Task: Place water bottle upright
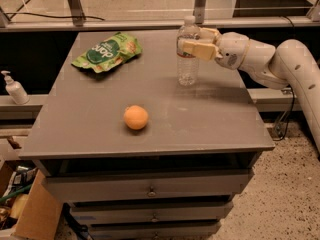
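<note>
The water bottle [188, 66], clear and ribbed with a white cap, stands upright on the grey table [200, 119] at the back right. My gripper [202, 41] reaches in from the right at the height of the bottle's label band. One finger [197, 49] lies across the near side of the bottle and the other is behind it. The fingers hold the bottle's upper part, and its base rests on the tabletop.
An orange [136, 117] lies near the middle front of the table. A green snack bag [107, 51] lies at the back left. A white pump-dispenser bottle [14, 88] stands on a ledge to the left. Drawers are below, and a cardboard box [30, 214] is on the floor.
</note>
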You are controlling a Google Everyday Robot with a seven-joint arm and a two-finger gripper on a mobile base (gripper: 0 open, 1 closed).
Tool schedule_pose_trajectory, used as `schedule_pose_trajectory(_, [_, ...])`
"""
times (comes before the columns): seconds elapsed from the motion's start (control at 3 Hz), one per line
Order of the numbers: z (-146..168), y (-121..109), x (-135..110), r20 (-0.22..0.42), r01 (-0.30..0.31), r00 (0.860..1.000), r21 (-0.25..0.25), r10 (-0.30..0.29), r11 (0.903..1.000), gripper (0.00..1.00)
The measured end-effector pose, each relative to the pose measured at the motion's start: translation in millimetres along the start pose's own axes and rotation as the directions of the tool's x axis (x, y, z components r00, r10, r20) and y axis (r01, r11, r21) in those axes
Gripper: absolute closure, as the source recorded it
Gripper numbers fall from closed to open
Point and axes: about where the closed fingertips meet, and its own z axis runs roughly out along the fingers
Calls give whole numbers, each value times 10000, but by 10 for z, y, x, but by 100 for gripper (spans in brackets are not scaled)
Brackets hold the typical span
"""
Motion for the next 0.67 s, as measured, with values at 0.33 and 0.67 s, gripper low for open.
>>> schedule_pose_trajectory(0.33, [-6, 10, 28, -46, 64, 10000, -89, -65, 9999, 82])
schedule_pose_trajectory(0.67, [-9, 21, 44, -67, 134, 9999, -157, -135, 9998, 59])
